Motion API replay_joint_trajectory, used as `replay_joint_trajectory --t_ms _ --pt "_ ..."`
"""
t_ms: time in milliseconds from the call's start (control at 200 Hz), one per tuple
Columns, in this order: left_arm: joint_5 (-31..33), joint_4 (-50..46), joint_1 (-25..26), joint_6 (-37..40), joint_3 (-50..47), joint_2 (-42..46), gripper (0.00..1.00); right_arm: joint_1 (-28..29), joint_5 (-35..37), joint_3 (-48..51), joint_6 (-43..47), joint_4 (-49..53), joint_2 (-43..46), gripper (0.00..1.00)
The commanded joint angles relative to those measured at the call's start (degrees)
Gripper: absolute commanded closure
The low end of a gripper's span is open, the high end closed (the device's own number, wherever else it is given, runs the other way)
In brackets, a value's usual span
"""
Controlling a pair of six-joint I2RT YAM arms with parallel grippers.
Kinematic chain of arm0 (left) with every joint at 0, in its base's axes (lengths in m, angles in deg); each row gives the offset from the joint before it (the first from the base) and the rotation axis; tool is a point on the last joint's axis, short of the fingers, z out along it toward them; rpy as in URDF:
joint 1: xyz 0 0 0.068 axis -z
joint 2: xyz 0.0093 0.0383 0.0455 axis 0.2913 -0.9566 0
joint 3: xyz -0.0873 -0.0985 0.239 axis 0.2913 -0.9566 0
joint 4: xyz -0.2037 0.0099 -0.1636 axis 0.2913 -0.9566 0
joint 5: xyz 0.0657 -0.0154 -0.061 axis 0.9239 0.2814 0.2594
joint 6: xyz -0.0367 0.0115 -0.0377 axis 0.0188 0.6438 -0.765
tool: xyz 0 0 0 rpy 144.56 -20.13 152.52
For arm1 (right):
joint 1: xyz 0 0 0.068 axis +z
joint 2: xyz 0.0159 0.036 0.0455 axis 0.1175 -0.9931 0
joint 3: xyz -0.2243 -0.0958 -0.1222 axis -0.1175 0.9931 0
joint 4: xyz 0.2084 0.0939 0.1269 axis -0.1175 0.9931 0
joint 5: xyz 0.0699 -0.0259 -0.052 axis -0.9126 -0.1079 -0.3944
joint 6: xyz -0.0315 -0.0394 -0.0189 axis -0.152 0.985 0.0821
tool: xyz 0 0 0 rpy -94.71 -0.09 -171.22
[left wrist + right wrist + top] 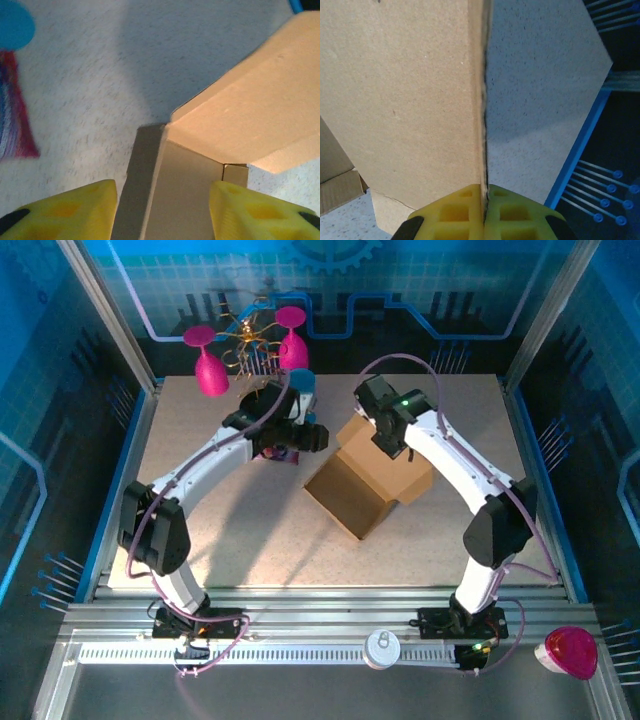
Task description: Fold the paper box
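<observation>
1. The paper box [370, 480] is plain brown cardboard, matt, with a fine fibrous grain; its cut edges look slightly rough.
2. The tabletop [200, 450] is pale and speckled, matt, a little grainy.
3. The left gripper [162, 200] has fingers [70, 212] of yellow plastic, smooth with a soft sheen; the right gripper [484, 192] has the same plastic, moulded with square pockets.
4. The left arm [195, 472] and right arm [455, 455] wear white glossy shells, plastic by the look; the joints are black and duller.
5. The 2 pink goblets [207, 370] are glossy and smooth.
6. The rails [320, 610] at the near edge are bare silver metal, ribbed.
</observation>
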Motion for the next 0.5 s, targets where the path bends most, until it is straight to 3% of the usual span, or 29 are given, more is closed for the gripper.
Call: replay_joint_trajectory --t_ms 0,215,495 --pt "-7.17 16.3 -0.4 14.42 -3.47 2.82 0.44 2.38 4.0 -0.65 5.31 -2.95 0.08 1.0" --pt "-8.59 18.03 -0.44 24.43 -4.32 2.12 0.41 6.5 6.66 6.66 16.2 -14.03 4.48 1.0" --pt "-14.46 18.75 -0.8 27.02 -5.57 1.54 0.42 6.89 6.04 7.4 17.29 -15.98 4.82 1.0"
